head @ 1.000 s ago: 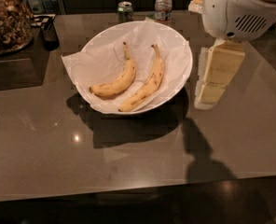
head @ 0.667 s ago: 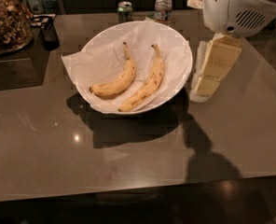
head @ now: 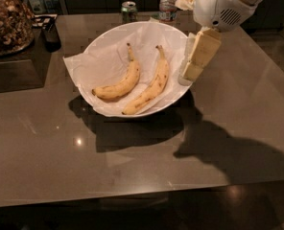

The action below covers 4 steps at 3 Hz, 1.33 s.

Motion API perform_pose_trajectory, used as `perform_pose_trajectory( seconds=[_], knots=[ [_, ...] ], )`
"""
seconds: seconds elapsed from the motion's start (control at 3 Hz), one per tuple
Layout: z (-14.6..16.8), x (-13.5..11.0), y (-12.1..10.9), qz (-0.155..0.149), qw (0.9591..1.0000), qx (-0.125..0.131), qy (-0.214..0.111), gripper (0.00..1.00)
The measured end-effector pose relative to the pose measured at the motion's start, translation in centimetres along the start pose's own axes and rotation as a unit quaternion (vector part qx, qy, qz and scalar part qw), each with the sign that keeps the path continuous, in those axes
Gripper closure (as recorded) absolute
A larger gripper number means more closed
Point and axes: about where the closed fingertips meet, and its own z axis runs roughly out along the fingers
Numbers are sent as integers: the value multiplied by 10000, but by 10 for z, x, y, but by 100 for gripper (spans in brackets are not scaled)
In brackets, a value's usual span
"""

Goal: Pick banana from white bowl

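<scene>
The white bowl (head: 103, 42) stands at the back middle of the dark table, lined with crinkled white paper. Two bananas lie in it side by side. The banana (head: 150, 86) of the task is the right one: long, slim, brown-flecked, with its stem pointing away from me. The shorter, cleaner, more curved banana (head: 119, 84) lies to its left. My gripper (head: 194, 66) hangs pointing down at the bowl's right rim, to the right of the flecked banana and above its level. It holds nothing.
A glass jar of nuts (head: 5, 20) stands at the back left, with a dark cup (head: 51, 32) beside it. A green can (head: 129, 11) and a water bottle (head: 168, 4) stand behind the bowl. The table's front edge (head: 132, 198) is near me.
My gripper has moved left, from beside the bowl to over its right rim. The bananas and the bowl have not moved.
</scene>
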Motion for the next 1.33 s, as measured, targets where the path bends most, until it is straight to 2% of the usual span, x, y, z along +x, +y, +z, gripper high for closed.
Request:
perform_pose_trajectory(
  seconds=[0.33, 1.0, 1.33],
  knots=[
    [0, 0, 0, 4, 10000, 5, -8, 0],
    [47, -7, -9, 247, 9976, -242, -600, 0],
    [49, -7, -9, 257, 9975, -257, -613, 6]
  ],
)
